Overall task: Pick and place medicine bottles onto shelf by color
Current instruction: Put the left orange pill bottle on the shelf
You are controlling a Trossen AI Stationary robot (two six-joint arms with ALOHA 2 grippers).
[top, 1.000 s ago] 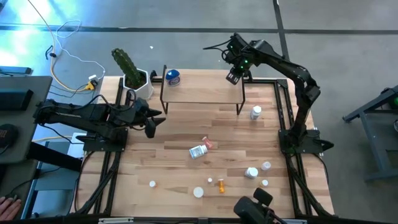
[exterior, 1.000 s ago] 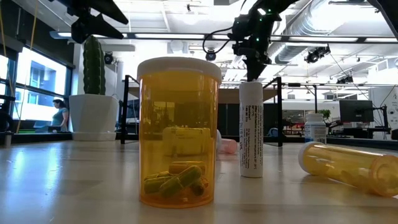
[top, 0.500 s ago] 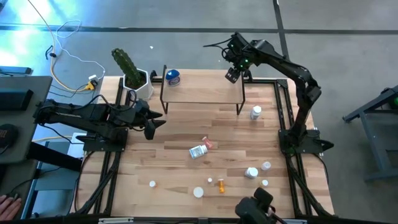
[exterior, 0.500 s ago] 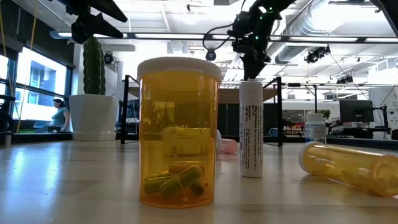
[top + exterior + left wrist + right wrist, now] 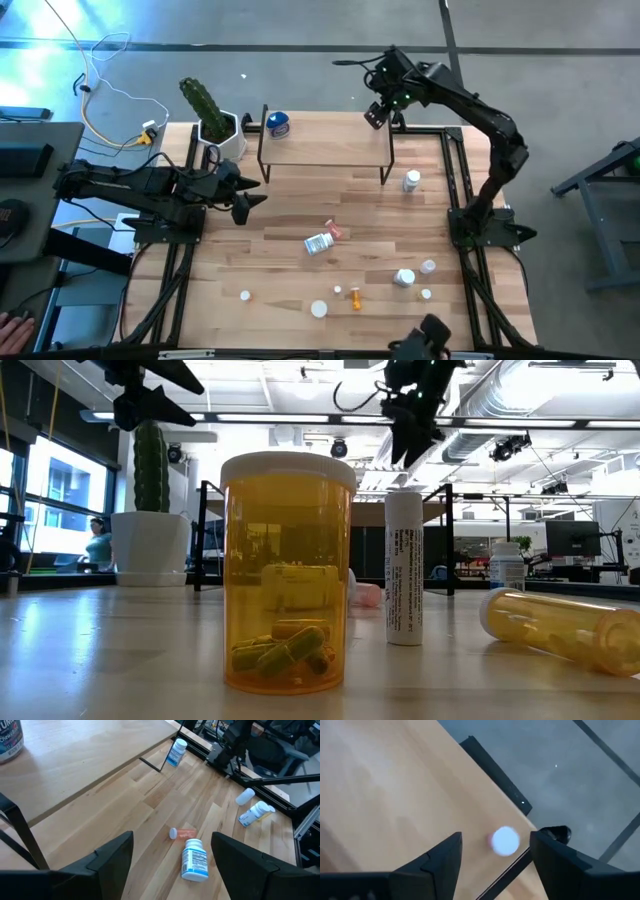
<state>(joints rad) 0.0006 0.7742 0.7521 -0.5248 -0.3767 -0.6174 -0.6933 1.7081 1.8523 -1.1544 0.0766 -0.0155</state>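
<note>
Right gripper (image 5: 374, 116) hangs with fingers apart over the shelf (image 5: 330, 143) corner, above what looks like a white-capped bottle (image 5: 505, 840). Left gripper (image 5: 243, 201) waits, fingers apart.

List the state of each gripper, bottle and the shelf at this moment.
Right gripper: open, empty, above the shelf's right end.
Pink vial: upright at the shelf's corner, released.
Left gripper: open, empty, over the table.
Blue bottle: on the shelf's left end.
White bottle: lying on the table.
Shelf: upright, mostly bare.
</note>
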